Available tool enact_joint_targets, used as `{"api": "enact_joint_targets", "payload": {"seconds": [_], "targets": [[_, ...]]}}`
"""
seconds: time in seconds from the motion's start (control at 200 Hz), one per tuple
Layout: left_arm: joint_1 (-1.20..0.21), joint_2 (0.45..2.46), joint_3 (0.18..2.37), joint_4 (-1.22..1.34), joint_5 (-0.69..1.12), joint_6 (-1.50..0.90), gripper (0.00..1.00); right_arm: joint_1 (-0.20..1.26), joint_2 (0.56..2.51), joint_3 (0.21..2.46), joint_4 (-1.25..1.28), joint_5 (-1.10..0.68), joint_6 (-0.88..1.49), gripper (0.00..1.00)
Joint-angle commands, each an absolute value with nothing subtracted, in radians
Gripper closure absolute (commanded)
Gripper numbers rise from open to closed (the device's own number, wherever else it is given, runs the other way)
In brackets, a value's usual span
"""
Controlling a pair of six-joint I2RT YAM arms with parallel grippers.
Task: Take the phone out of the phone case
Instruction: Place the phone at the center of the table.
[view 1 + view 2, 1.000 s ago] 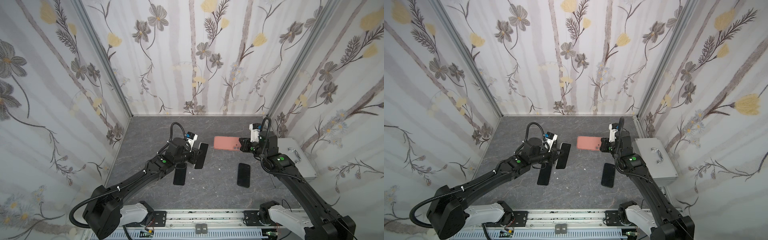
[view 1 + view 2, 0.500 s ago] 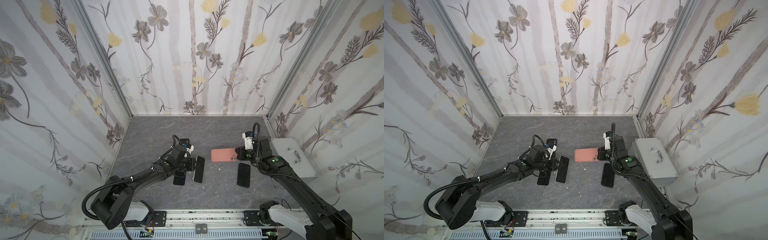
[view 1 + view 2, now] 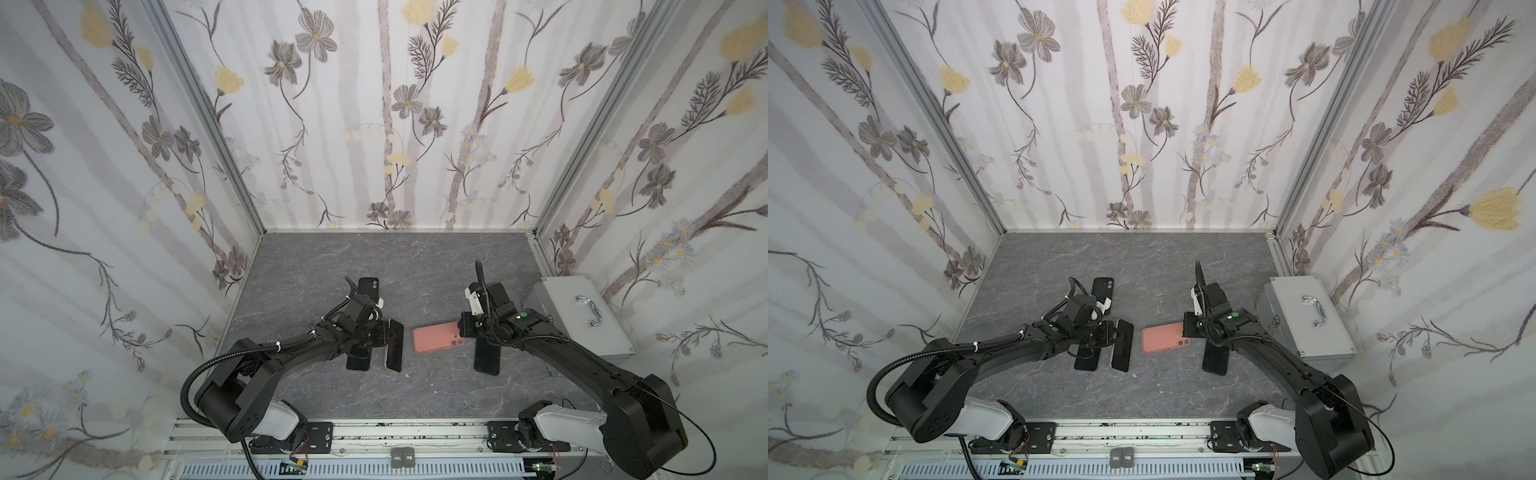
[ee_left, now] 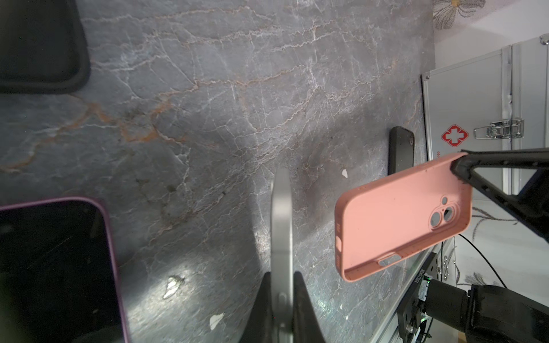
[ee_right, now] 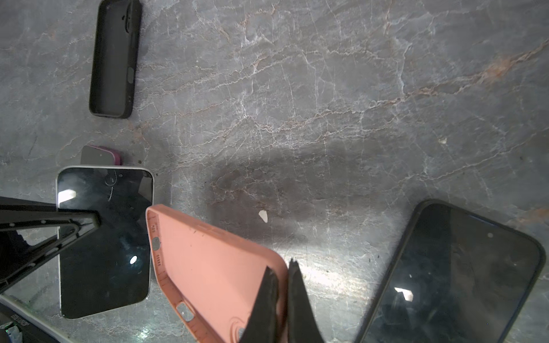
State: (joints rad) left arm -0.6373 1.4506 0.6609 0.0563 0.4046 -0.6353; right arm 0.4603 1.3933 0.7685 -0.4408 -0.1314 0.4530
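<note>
The phone (image 3: 395, 345), black-screened with a silver rim, is out of its case and stands edge-on between the fingers of my left gripper (image 4: 281, 276), which is shut on it; it also shows in a top view (image 3: 1122, 345) and in the right wrist view (image 5: 104, 237). The empty pink phone case (image 3: 438, 336) hangs tilted just right of the phone, a small gap between them. My right gripper (image 5: 280, 267) is shut on the case's camera-end wall (image 5: 214, 267). The case's open inside faces the left wrist camera.
A dark phone (image 3: 487, 355) lies under my right arm. A purple-cased phone (image 4: 53, 267) lies under my left arm. An empty black case (image 3: 369, 286) lies further back. A silver first-aid box (image 3: 582, 316) stands against the right wall.
Both arms have come down and toward the front, the left with the phone, the right with the pink case. Both grips have held.
</note>
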Motion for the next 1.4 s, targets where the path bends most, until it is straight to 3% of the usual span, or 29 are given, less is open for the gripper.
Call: {"api": "enact_joint_targets", "payload": {"seconds": [0.0,0.779,1.159,1.399], "targets": [[-0.627,1.458,0.676,0.103,0.406,-0.657,1.0,0.461,1.409,0.761,-0.397,-0.139,0.49,1.0],[-0.624,1.559,0.615,0.23,0.498,-0.764,1.0,0.535,1.494,0.761,-0.358,-0.019,0.507,1.0],[-0.625,1.583,0.598,0.229,0.468,-0.767,0.75,0.549,1.537,0.745,-0.336,0.009,0.538,1.0],[-0.621,1.562,0.595,0.216,0.436,-0.762,0.66,0.561,1.551,0.746,-0.324,-0.015,0.544,1.0]]}}
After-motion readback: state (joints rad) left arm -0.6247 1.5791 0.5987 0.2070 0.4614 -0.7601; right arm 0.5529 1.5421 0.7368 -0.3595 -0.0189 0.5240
